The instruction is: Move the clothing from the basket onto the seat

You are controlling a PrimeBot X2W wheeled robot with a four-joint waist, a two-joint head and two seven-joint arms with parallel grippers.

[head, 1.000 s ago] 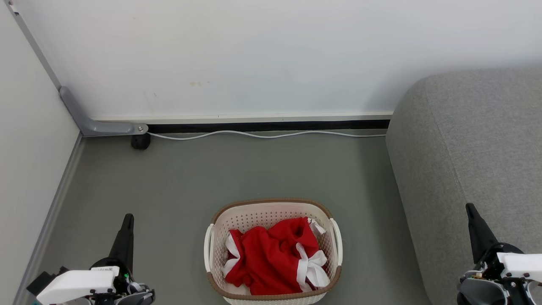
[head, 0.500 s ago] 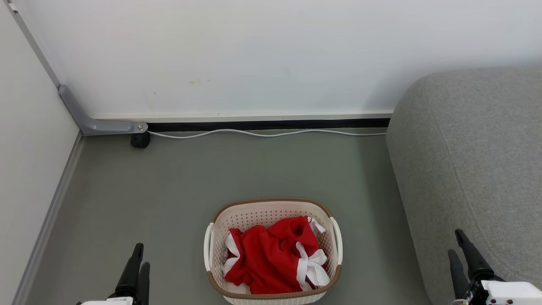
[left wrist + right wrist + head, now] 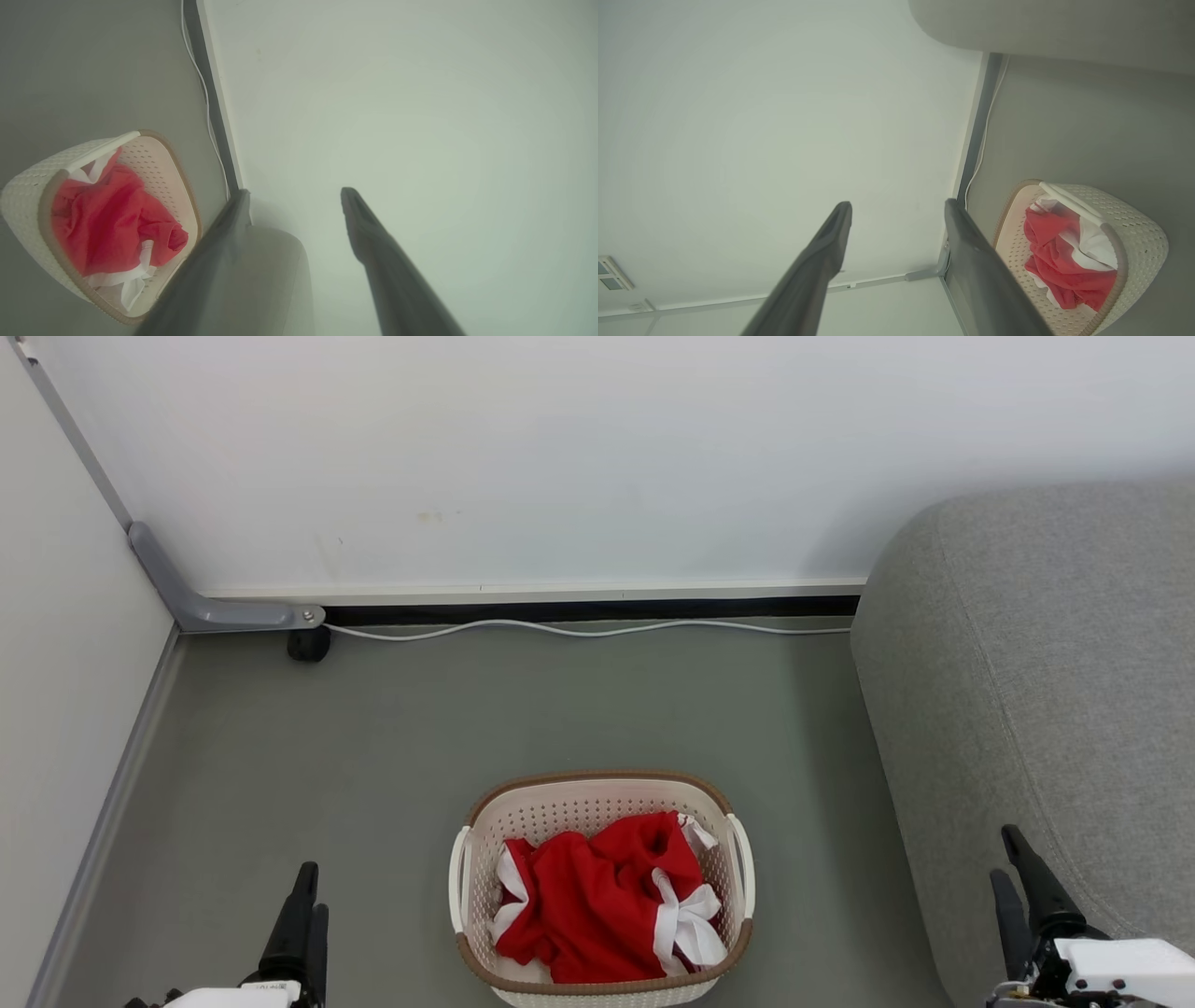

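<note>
Lying bunched inside the basket (image 3: pixel 602 780), the red clothing (image 3: pixel 593 901) with white trim was seen covering most of its bottom. The basket was set on the grey floor (image 3: pixel 401 737), near the rounded end of the grey sofa (image 3: pixel 1055 663) but not touching it. A white cable (image 3: pixel 579 631) was run along the foot of the wall (image 3: pixel 560 457) behind. The left gripper (image 3: pixel 313 889) was held low to the left of the basket, well apart from it. The right gripper (image 3: pixel 1004 855) was held to the basket's right, in the air clear of the sofa. In the left wrist view its fingers (image 3: pixel 387 270) were spread wide with a clear gap between them, and nothing was gripped. The right fingers (image 3: pixel 973 261) were spread likewise and were empty.
</note>
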